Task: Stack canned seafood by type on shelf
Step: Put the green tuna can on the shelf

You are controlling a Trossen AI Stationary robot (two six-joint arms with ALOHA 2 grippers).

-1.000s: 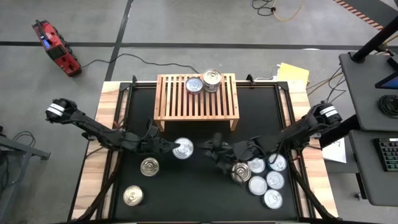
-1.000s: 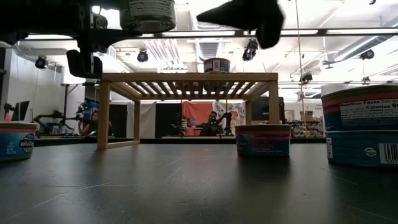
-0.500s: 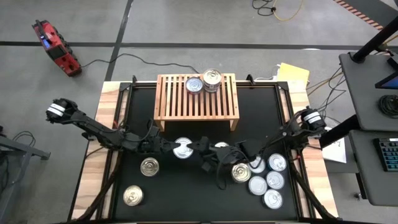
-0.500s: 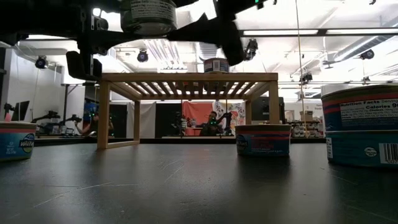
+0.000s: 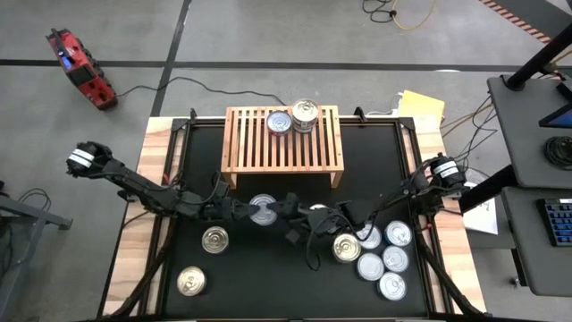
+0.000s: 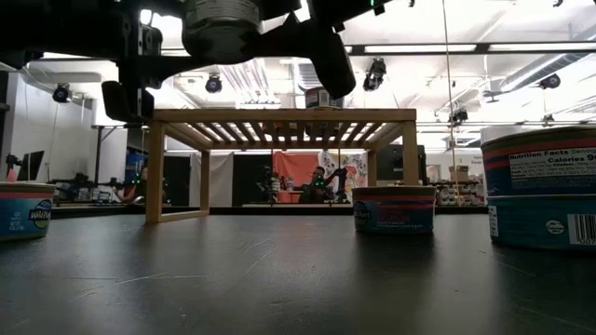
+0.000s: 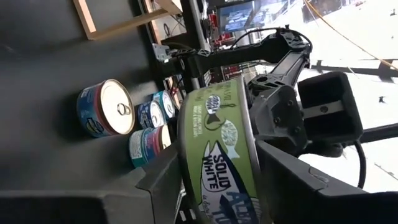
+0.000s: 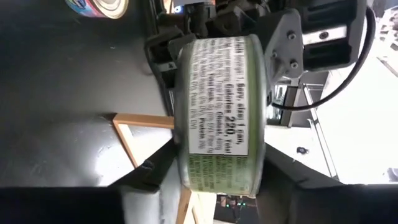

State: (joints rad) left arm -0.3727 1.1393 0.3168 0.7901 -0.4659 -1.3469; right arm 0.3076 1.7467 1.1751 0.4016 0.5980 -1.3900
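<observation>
A flat tin with a green label and a silver lid (image 5: 262,211) hangs in the air in front of the shelf (image 5: 282,139). My left gripper (image 5: 248,211) is shut on it. My right gripper (image 5: 286,215) is open and has come level from the table's right. In the right wrist view its fingers (image 8: 152,177) stand on either side of the same tin (image 8: 221,106). Two tins stand on the shelf's slatted top, a flat one (image 5: 279,122) and a taller one (image 5: 305,114). My left gripper pinches the green tin between its two fingers (image 7: 163,180) by the side wall (image 7: 189,155), coming level from the table's left. The tin is upright, lid up, lifted clear of the table (image 6: 222,23). My right gripper: whether its fingers touch the tin, I cannot tell.
Two tins stand on the black mat at near left (image 5: 215,240), (image 5: 190,281). Several more cluster at near right (image 5: 371,266), the closest one (image 5: 347,248) just beside my right arm. Wooden table edges (image 5: 157,179) flank the mat.
My right gripper has moved toward the table's left, away from the cluster of tins and up to the tin held by my left gripper, and its fingers now flank that tin. My left gripper and the tin have kept nearly still.
</observation>
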